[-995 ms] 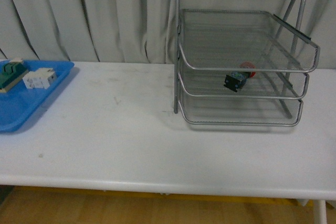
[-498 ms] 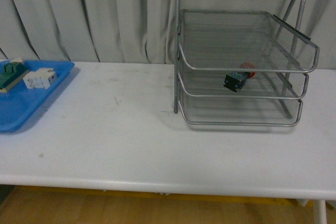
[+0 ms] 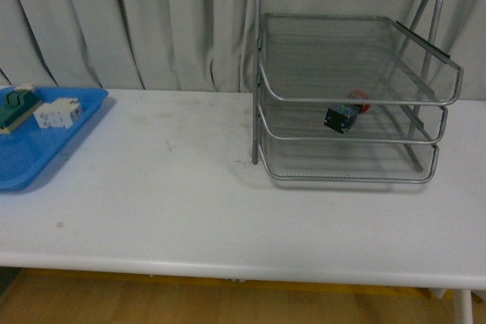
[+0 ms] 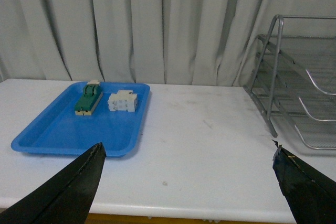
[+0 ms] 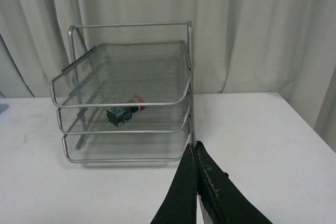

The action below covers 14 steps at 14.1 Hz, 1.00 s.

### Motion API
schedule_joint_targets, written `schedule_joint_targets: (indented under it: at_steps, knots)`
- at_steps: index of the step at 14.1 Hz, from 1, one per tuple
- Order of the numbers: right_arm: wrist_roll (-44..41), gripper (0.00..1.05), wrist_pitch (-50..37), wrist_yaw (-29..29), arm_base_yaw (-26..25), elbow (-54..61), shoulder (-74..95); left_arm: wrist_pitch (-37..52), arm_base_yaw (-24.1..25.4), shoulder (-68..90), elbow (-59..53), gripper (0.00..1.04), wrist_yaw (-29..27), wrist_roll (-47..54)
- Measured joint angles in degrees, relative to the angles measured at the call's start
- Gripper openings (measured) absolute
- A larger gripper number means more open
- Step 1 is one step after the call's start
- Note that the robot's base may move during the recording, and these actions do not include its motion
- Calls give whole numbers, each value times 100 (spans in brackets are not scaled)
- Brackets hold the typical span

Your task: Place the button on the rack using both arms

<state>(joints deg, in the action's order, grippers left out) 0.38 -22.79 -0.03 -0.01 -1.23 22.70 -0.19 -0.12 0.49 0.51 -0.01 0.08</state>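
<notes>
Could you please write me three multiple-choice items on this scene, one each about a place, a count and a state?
1. Where does the button lie?
A. on the rack's middle shelf
B. on the blue tray
C. on the bare table

2. How many parts lie on the blue tray?
A. none
B. two
C. four

3. How do the jaws of the two grippers stand?
A. both shut
B. both open
C. left gripper open, right gripper shut

Answers:
1 A, it lies on the mesh under the top shelf.
2 B, a green part and a white part.
3 C, the left tips are wide apart, the right ones touch.
</notes>
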Motion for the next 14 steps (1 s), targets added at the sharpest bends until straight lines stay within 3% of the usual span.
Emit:
schedule_joint_targets:
  at_steps: [8, 9, 14]
  knots:
    - [0, 2, 1453, 0, 0, 59, -1394, 0, 0, 0, 0, 98, 0, 0]
    - [-4, 2, 2260, -2, 0, 59, -2245, -2, 0, 0, 0, 98, 0, 0]
    - [-2, 2, 2288, 4, 0, 59, -2251, 2, 0, 0, 0, 98, 0, 0]
